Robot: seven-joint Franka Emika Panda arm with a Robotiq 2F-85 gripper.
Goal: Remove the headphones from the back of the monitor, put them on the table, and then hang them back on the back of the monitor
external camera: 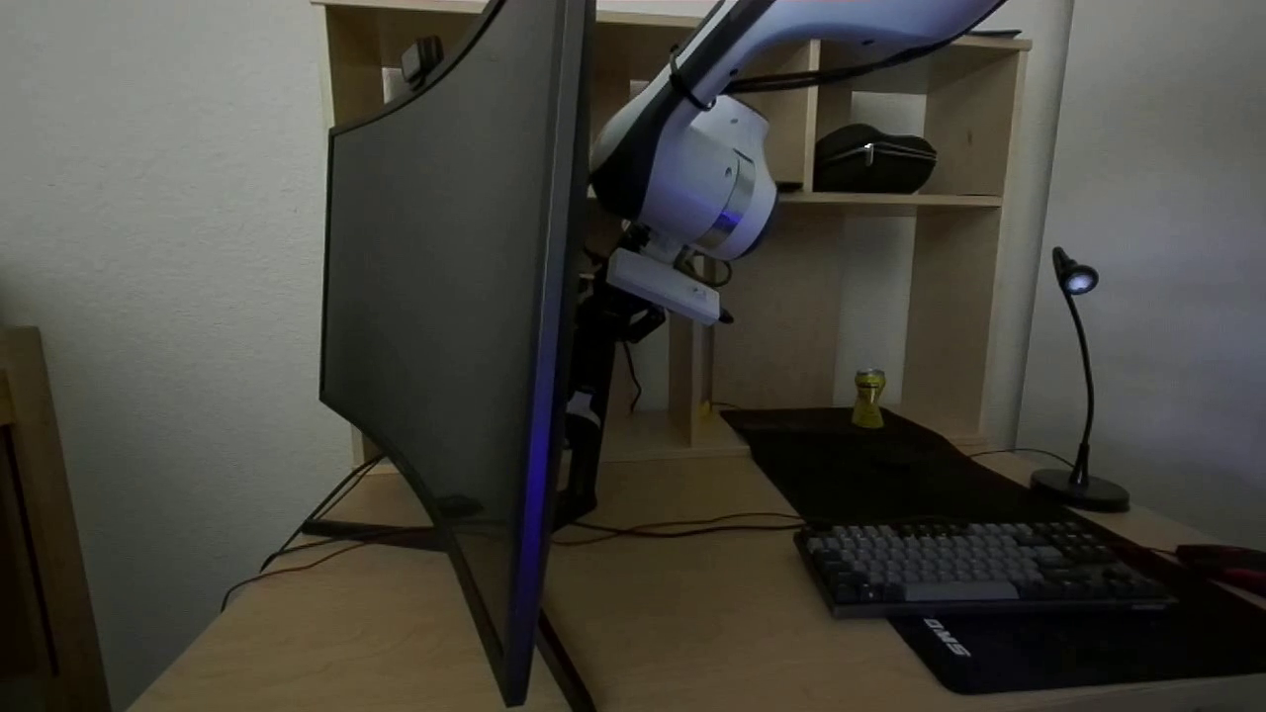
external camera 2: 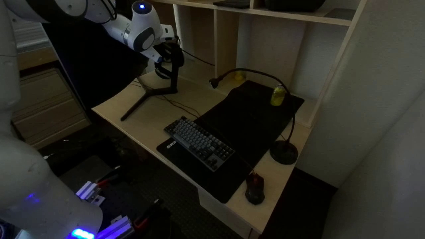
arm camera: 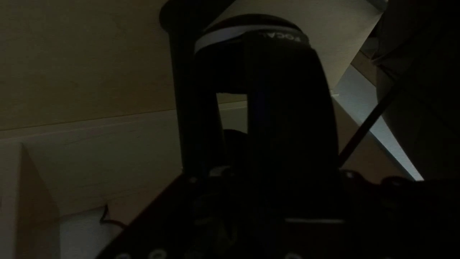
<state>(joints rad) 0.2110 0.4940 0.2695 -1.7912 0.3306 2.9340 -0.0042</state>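
Evidently, the headphones (arm camera: 289, 93) hang behind the monitor (external camera: 435, 297), over the surface (external camera: 692, 593) toward the edge by the shelf (external camera 2: 227, 43), long axis dropping from the jaws, which hold them clamped, so the next move likely runs lengthwise.

Keyboard (external camera 2: 199, 142): laid partly over black mat (external camera 2: 249, 116)!
Yellow can (external camera 2: 277, 96): seen upright there!
Zippered case (external camera: 875, 166): tucked in the shelf unit (external camera: 954, 316)!

Surface: pale-beige wooden table (external camera: 712, 633) | dark curved monitor (external camera: 445, 267), on splayed black legs (external camera 2: 145, 96) | thin red and black cables (external camera: 673, 533) | black rectangular mat (external camera 2: 252, 119), black-and-grey keyboard (external camera 2: 199, 142) straddling its edge | black gooseneck lamp (external camera 2: 284, 153) | dark red-and-black mouse (external camera 2: 255, 191) beside mat | pale wooden cubby shelf (external camera: 959, 326), rear
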